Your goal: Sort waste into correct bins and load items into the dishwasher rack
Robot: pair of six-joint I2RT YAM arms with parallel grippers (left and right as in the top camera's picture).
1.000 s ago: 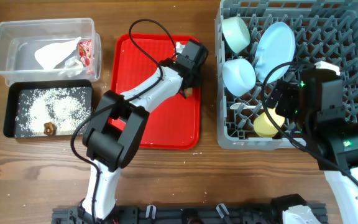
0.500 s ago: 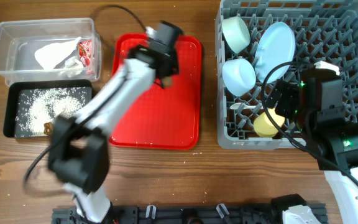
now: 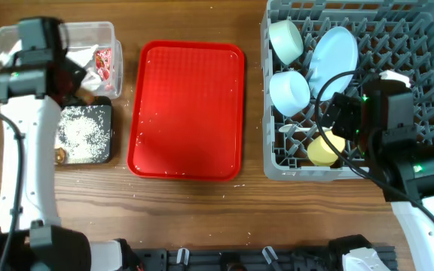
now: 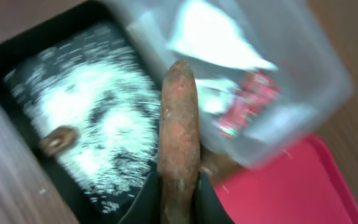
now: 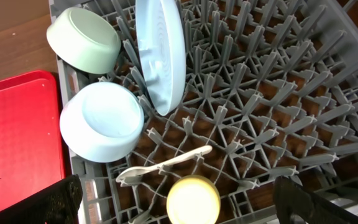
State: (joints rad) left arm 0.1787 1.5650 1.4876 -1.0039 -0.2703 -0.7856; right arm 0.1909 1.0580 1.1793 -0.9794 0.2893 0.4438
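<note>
My left gripper point(image 3: 77, 90) is shut on the brown carrot-shaped food stick point(image 4: 179, 137) and holds it over the border between the black tray point(image 4: 5, 68) and the clear tub point(image 4: 319, 74). Rice grains point(image 4: 98, 118) and a small brown lump point(image 4: 56, 140) lie in the black tray. White crumpled paper point(image 4: 210, 31) and the red wrapper point(image 4: 244, 102) lie in the tub. The grey rack point(image 3: 428, 45) holds the pale blue plate point(image 3: 334, 56), green bowl point(image 3: 285, 39), light blue bowl point(image 3: 288, 92), yellow cup point(image 3: 322, 150) and white spoon point(image 5: 166, 167). My right gripper point(image 5: 188, 208) is open above the cup.
The flat red serving tray point(image 3: 187, 113) lies bare between the bins and the rack. A few rice grains are scattered on the wooden table near the black tray. My left arm stretches along the table's left side.
My left arm has swung left from the red tray to above the bins, carrying the food stick. The right arm has not moved.
</note>
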